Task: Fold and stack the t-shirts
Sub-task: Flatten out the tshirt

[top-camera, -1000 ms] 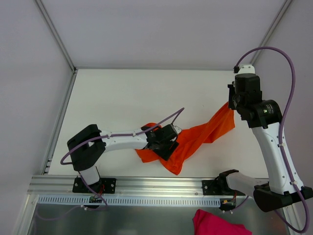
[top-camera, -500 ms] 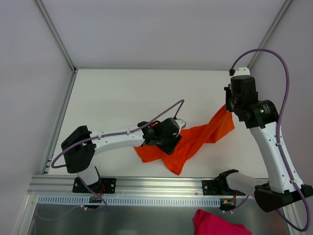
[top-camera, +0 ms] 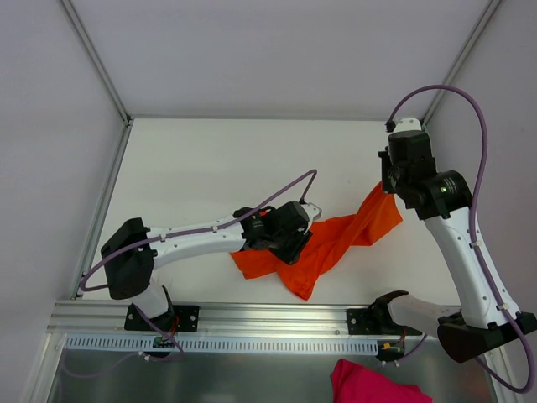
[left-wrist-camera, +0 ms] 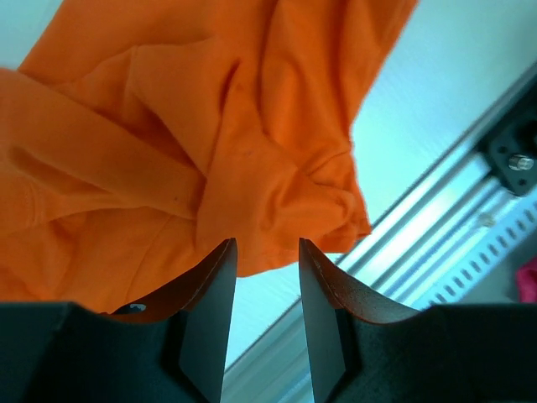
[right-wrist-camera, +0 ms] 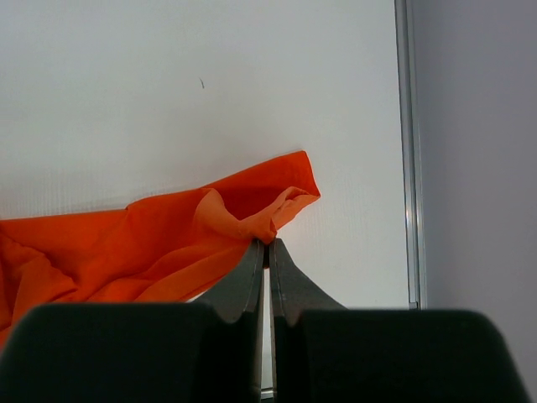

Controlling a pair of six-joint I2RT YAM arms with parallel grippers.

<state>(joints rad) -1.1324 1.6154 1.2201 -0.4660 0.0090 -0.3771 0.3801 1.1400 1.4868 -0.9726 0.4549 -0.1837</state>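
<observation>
One bright orange t-shirt [top-camera: 344, 231] lies crumpled and stretched across the near middle of the white table. My left gripper [top-camera: 291, 243] hovers over its middle, its jaws open with nothing between them. In the left wrist view [left-wrist-camera: 267, 252] the shirt's rumpled folds [left-wrist-camera: 235, 126] lie just beyond the fingertips. My right gripper [top-camera: 388, 188] is shut on the shirt's far right corner and holds it raised. In the right wrist view [right-wrist-camera: 268, 243] the fabric [right-wrist-camera: 168, 239] trails off to the left from the pinched edge. No neck label shows.
A pink cloth [top-camera: 369, 384] lies below the table's near edge at the bottom right. The metal rail [top-camera: 252, 317] runs along the near edge, close to the shirt's lowest fold. A metal frame strip [right-wrist-camera: 404, 151] borders the table on the right.
My left gripper has stayed in about the same place over the shirt. My right gripper has shifted slightly left and toward the near edge with the corner in it, and the shirt's right end followed.
</observation>
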